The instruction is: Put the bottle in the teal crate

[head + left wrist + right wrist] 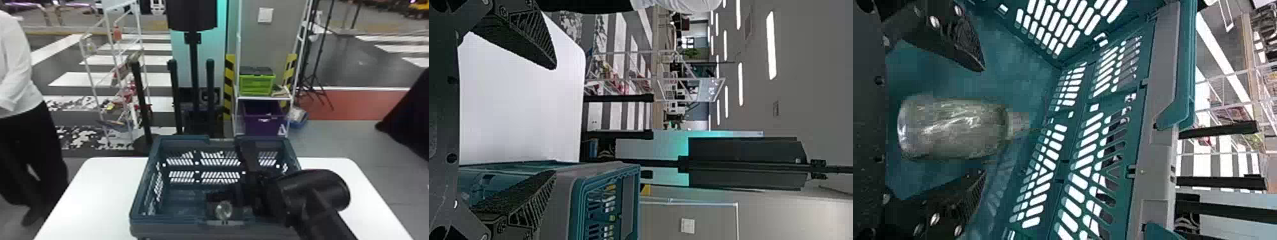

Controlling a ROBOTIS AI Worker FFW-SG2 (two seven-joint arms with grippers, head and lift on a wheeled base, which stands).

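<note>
The teal crate (188, 209) stands on the white table. My right gripper (227, 201) is down inside it, close to the near wall, beside the clear bottle (223, 210), whose round end shows. In the right wrist view the bottle (953, 129) lies between the spread fingers of my right gripper (984, 120), with visible gaps on both sides; its narrow neck points away from the palm. Whether it stands straight or tilts, I cannot tell. My left gripper (555, 120) is open and holds nothing, with the crate (579, 210) beyond one finger in the left wrist view.
Bare white table top (95, 194) shows left of the crate. Behind the table stand black posts (174, 95), a white rack (111, 63) and a shelf (263, 98) with a green box (257, 84) and a purple bin (263, 119).
</note>
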